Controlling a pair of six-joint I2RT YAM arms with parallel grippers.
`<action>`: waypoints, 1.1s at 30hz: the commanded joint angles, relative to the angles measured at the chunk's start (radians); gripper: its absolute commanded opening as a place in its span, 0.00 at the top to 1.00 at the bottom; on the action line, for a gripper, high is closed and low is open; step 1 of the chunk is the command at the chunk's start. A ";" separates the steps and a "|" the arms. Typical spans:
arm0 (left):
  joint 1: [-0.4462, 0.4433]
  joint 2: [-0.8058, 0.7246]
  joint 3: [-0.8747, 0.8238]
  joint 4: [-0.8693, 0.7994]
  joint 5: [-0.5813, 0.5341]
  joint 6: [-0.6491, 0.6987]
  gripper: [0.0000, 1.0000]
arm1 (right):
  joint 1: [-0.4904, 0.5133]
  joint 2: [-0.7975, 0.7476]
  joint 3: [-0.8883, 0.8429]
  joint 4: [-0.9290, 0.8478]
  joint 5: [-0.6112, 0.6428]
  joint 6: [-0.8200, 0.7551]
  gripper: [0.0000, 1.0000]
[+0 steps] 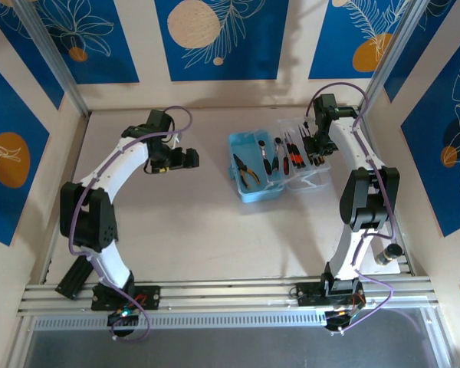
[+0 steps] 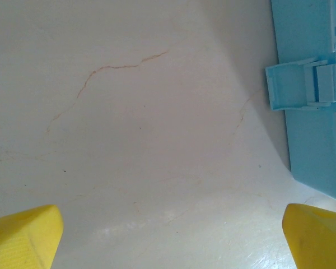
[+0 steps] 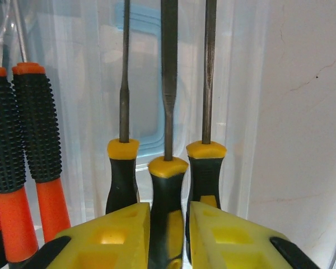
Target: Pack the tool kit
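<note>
The tool kit's light-blue case (image 1: 236,150) lies open mid-table, its clear half (image 1: 310,178) to the right. Yellow-handled pliers (image 1: 248,172) rest in the blue half, and screwdrivers (image 1: 290,157) lie in a row in the clear half. My right gripper (image 3: 169,235) straddles the handle of the middle black-and-yellow screwdriver (image 3: 168,185), which lies between two like it; its fingers stand slightly off the handle, a thin gap showing on the right. My left gripper (image 2: 173,235) hangs wide open over bare table, left of the case (image 2: 313,140) and its latch (image 2: 302,87).
Orange-and-black screwdrivers (image 3: 22,145) lie just left of the yellow-capped three. The right arm (image 1: 368,192) reaches over the case's right side. Wooden walls enclose the table on three sides, with bare tabletop (image 1: 199,230) in front of the case.
</note>
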 commanded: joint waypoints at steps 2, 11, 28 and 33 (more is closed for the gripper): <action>0.003 0.019 0.053 -0.036 0.020 0.012 0.00 | 0.005 -0.022 0.036 -0.006 -0.012 0.008 0.72; -0.001 0.032 0.030 -0.016 0.021 0.004 0.00 | -0.038 -0.162 0.032 -0.031 -0.088 0.137 0.20; -0.090 0.156 0.012 0.090 0.075 0.029 0.00 | 0.016 -0.653 -0.546 0.099 -0.138 0.746 0.01; -0.090 0.175 0.005 0.114 0.077 0.044 0.00 | 0.030 -0.694 -0.662 0.102 -0.044 0.879 0.00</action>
